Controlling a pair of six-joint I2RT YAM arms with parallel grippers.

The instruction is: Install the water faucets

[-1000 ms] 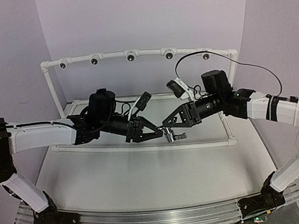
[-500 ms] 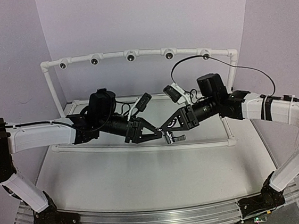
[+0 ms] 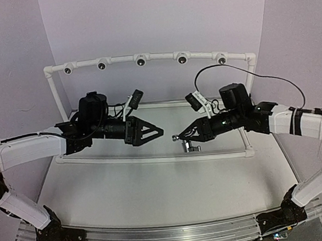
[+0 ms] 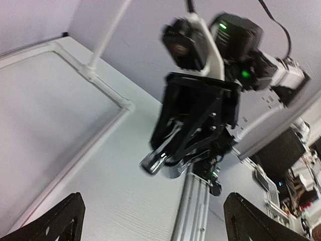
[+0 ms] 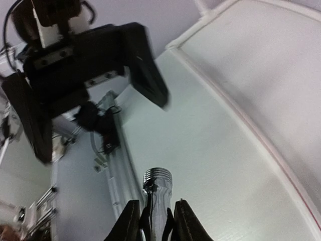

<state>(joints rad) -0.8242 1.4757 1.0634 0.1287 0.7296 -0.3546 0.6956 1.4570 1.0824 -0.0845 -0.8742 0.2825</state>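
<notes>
White pipe frame (image 3: 120, 59) behind silver faucet (image 3: 188, 146)

The top view is lit brightly and evenly. Only soft shadows are cast on the table (image 3: 156, 184). The pipes (image 3: 120, 59) are bent by the lens. The left wrist view is blurred beyond the gripper's own fingers. In the right wrist view, a bright shine is seen on the faucet (image 5: 157, 198); things behind are smeared.
</notes>
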